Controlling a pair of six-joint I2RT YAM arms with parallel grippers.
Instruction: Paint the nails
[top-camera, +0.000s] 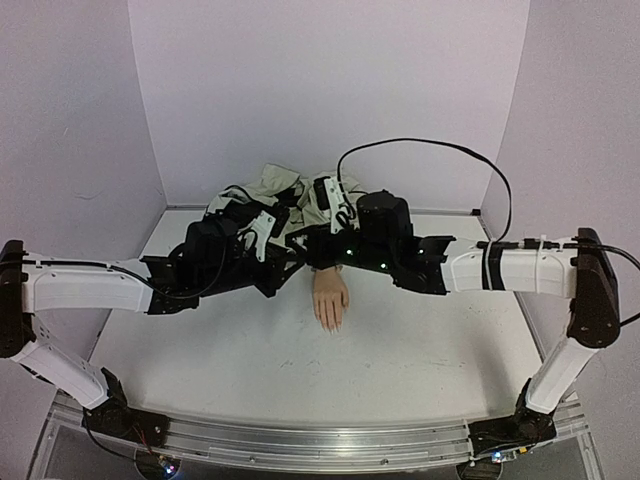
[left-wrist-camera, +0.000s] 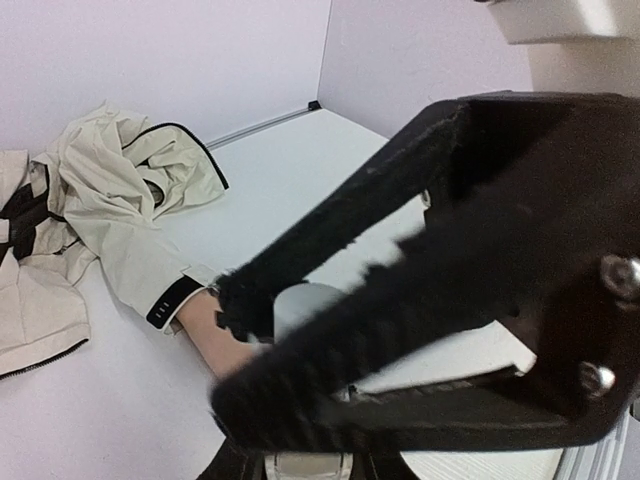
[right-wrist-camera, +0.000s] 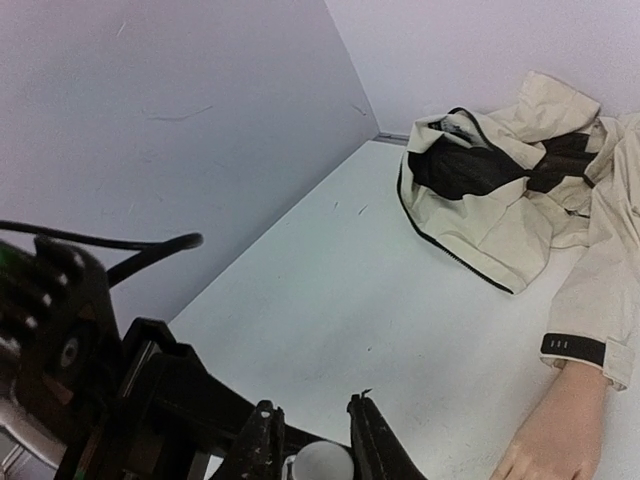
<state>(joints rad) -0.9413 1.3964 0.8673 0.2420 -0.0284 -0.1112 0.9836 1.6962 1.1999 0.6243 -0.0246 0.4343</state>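
A pale peach, life-size mannequin hand (top-camera: 330, 295) lies flat at the centre of the white desk (top-camera: 420, 350), its fingers pointing to 6 o'clock. Its cream, dark-cuffed sleeve (right-wrist-camera: 580, 340) trails away toward 12 o'clock. The tiny fingertip nails (top-camera: 331, 324) look bare, though they are too small to be sure.

The left gripper (left-wrist-camera: 232, 350) reaches in from 9 o'clock. Its jaws are narrow around a pale grey rounded piece (left-wrist-camera: 303, 308), perhaps a cap. The right gripper (right-wrist-camera: 318, 440) reaches in from 3 o'clock, its jaws pinching a small white round-topped bottle (right-wrist-camera: 320, 465).

Both grippers hover at the wrist, on the 12 o'clock side of the fingers. This looks like preparation only, and every nail seems left to paint.
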